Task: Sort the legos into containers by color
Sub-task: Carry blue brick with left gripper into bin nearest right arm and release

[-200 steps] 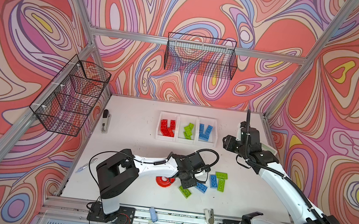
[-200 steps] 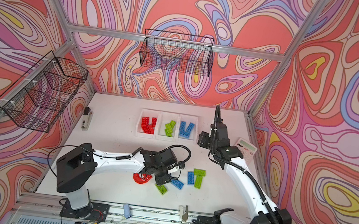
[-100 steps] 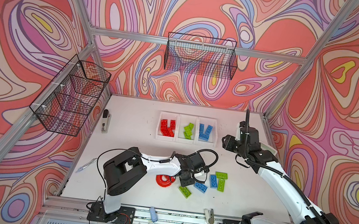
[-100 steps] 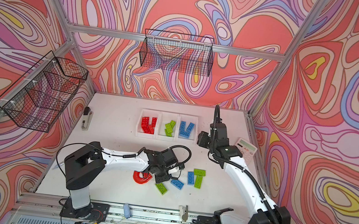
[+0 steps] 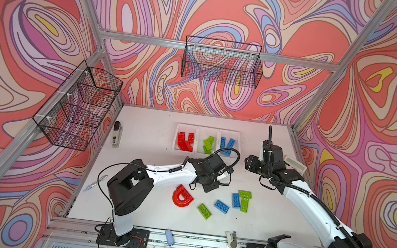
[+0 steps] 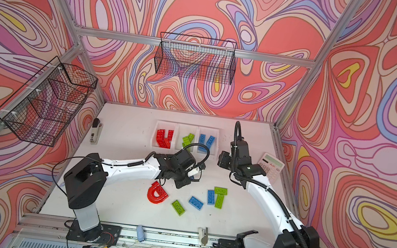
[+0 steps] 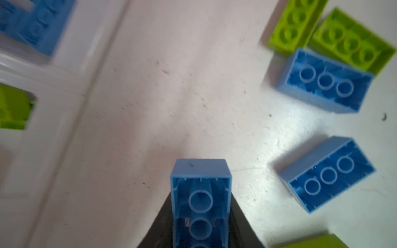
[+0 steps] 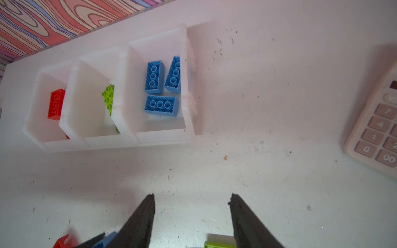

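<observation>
My left gripper (image 7: 200, 193) is shut on a blue lego (image 7: 200, 169), lifted off the table; in both top views the gripper head (image 5: 211, 183) hides it. Loose legos lie near it: a red arch (image 5: 182, 196) with a red brick against it, green bricks (image 5: 204, 211) (image 5: 245, 194) (image 5: 244, 204) and blue bricks (image 5: 222, 206) (image 5: 235, 200). The three white containers (image 8: 137, 139) hold red (image 5: 185, 141), green (image 5: 208, 143) and blue (image 5: 227, 143) legos. My right gripper (image 8: 191, 196) hangs open and empty, right of the containers (image 6: 224, 160).
A calculator (image 5: 295, 165) lies at the right edge, close to my right arm. A stapler (image 5: 117, 134) sits at the back left and a pen (image 5: 95, 183) at the left edge. Black wire baskets hang on the back wall (image 5: 222, 66) and the left wall (image 5: 77, 105).
My left gripper has shut on the blue lego and drawn a little toward the containers. The right gripper has barely moved.
</observation>
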Motion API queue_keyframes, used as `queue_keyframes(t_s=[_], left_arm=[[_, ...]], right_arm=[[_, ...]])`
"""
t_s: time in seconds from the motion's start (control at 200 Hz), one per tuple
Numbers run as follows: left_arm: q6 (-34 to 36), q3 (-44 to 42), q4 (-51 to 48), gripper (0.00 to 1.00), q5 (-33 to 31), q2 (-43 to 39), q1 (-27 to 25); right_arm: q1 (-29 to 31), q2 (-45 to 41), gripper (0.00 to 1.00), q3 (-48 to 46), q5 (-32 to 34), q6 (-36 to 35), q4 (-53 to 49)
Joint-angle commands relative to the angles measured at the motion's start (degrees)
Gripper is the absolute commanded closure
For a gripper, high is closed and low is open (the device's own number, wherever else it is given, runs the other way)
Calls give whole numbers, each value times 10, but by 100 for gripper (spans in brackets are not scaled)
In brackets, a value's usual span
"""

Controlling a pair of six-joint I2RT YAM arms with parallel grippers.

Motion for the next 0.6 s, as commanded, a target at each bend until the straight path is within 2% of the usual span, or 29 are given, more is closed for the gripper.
queue_keyframes(t_s=[0.0,0.225,0.396,0.596], left_arm=[[0,72,30,76,-11,16,18],[-24,274,31,74,-61,167,47],[-57,419,15,72,-40,282,83],[-31,551,-6,69,-33,375,92]], right_arm=[[-3,-27,40,-17,2,17,-8],[-3,-57,40,-44,-5,36,-23],[-3,-62,40,-63,-10,45,-66],[-3,-101,40,-84,-14,79,-73]])
